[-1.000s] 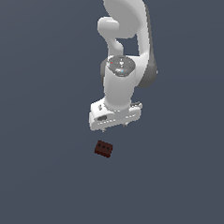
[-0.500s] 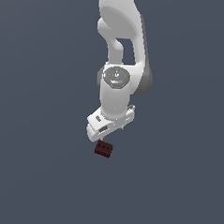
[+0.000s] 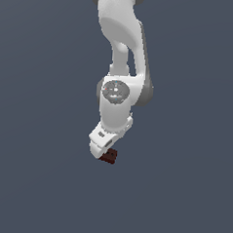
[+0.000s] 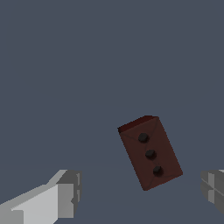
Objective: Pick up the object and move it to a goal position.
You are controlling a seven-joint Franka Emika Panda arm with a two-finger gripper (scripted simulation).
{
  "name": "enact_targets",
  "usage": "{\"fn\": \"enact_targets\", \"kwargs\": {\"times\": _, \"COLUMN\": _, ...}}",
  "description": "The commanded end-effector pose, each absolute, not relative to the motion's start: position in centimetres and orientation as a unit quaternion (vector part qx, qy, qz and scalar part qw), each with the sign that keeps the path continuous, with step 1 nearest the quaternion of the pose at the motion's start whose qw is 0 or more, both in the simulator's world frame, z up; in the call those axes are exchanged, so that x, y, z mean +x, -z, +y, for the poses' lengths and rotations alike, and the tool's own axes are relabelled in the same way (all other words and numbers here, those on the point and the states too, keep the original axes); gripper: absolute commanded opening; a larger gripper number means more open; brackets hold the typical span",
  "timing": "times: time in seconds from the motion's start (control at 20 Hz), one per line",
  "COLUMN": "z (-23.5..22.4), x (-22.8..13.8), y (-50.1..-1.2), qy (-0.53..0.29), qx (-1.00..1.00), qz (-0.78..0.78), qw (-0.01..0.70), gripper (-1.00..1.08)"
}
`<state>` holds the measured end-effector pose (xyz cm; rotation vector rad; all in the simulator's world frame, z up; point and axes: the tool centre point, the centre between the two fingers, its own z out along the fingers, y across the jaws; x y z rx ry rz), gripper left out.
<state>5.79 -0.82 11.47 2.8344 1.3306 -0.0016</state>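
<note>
Jaws standing wide open, gripper (image 4: 140,192) hovering over the block (image 4: 150,152); block lying between the fingers (image 4: 65,192), toward the lower right of the wrist view. Approach step underway, I judge. Next: centering, descending, closing.

The object (image 4: 150,152) looks matt reddish-brown; the fingers (image 4: 65,192) smooth, matt pale grey.

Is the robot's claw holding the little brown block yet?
No. The gripper is open, and the block lies between its fingers untouched.
</note>
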Motion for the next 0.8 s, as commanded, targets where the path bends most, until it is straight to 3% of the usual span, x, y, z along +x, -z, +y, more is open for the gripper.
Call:
{"fn": "enact_targets", "kwargs": {"times": 0.0, "z": -1.1, "x": 6.1, "y": -10.9, "qy": 0.001, "qx": 0.891, "qz": 0.455, "qw": 0.005, "gripper": 1.00}}
{"fn": "enact_targets", "kwargs": {"times": 0.75, "z": -2.6, "x": 7.4, "y": -8.1, "qy": 0.000, "qx": 0.813, "qz": 0.582, "qw": 0.001, "gripper": 1.00}}
